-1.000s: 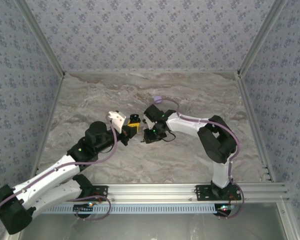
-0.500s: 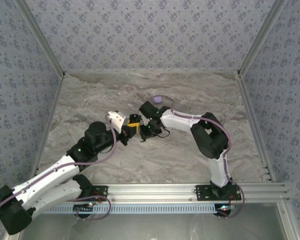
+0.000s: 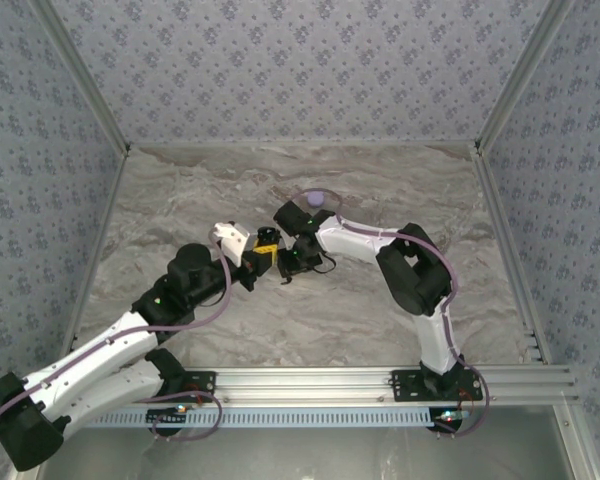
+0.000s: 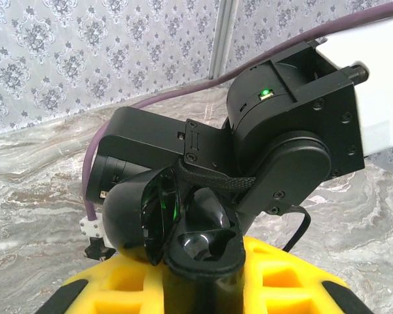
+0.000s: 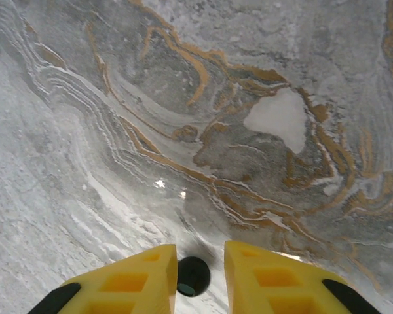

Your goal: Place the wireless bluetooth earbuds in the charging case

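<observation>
We list: left gripper (image 4: 203, 291) clamped on open black charging case (image 4: 158, 212); right gripper (image 5: 200, 265) slightly parted around black earbud (image 5: 193, 276).

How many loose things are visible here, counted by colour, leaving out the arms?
Black: 2 (open case, small piece)
Lavender: 1 (round item)
Total: 3
</observation>
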Robot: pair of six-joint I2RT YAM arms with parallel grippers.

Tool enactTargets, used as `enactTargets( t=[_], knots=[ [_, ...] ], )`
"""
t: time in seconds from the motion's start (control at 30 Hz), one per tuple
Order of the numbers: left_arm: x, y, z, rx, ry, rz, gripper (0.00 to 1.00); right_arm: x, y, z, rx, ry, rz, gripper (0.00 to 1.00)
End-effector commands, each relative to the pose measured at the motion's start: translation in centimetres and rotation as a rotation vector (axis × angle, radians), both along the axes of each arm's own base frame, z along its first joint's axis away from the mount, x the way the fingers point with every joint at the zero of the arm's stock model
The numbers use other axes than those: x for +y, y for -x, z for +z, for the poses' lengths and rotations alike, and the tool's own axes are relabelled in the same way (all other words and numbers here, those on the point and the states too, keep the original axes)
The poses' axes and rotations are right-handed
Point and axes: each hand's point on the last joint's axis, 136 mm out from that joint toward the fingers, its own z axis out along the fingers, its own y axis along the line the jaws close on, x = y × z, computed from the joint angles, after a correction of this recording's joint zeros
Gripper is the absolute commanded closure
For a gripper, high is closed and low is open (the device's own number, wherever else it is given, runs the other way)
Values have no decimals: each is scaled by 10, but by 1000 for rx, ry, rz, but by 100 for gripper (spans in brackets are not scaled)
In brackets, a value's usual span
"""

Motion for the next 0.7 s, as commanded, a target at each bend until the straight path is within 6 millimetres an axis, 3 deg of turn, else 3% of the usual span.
enactTargets(
  t=[0.0,0.3,0.67],
  knots=[
    [2,1,14,-39,18,1,95,-6,4,23,-27,15,4,71],
    [1,1,13,-38,18,-2,95,-19,23,24,-6,4,11,80],
    [1,1,12,-36,18,-3,95,-16,29,1,41,24,-9,85]
  ],
)
